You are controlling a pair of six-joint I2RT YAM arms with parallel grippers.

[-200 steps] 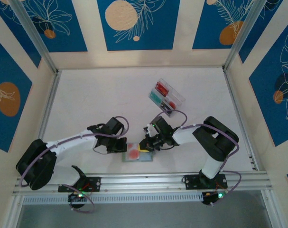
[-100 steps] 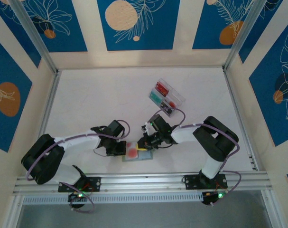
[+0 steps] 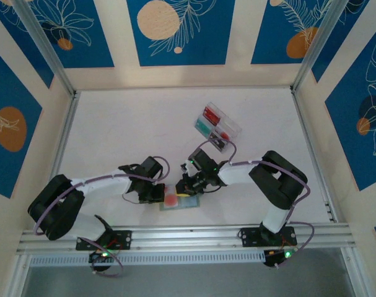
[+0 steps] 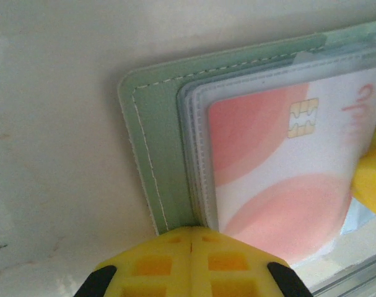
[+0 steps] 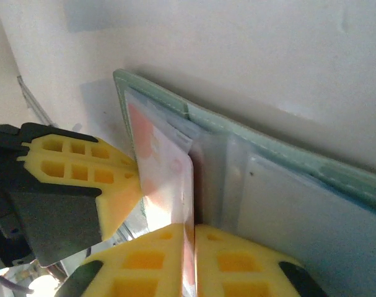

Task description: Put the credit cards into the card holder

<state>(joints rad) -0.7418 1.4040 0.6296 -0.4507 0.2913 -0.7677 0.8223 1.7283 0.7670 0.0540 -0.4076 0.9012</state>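
Gripping the white credit card with red circles [image 4: 280, 179] by its trailing edge, the right gripper [image 5: 191, 247] is starting to loosen on it, fingers either side of the card

The card holder [image 4: 153, 136] is lying open near the front edge of the table [image 3: 126, 136], between the two grippers, with its clear sleeves [image 4: 194, 154] facing up

The left gripper [image 4: 191, 247] is sitting at the holder's outer edge with its fingers closed together. Whether it is pinching a layer or just pinning it down is not clear

Key relation: the card is running from the right gripper towards the left one. Its leading edge is lying just inside the stacked sleeve edges, and its held end is tilting up off the holder in the right wrist view. Whether the card is under a sleeve or on top of it is not clear

Judgement: the insert is partly done. The next push is looking like a straight slide towards the left gripper, flattening the card so it is not riding over the sleeve lip. The right arm is driving and the left is bracing against the push

More cards, red and teal, are waiting in the clear box [image 3: 217, 127] further back, well apart from the holder
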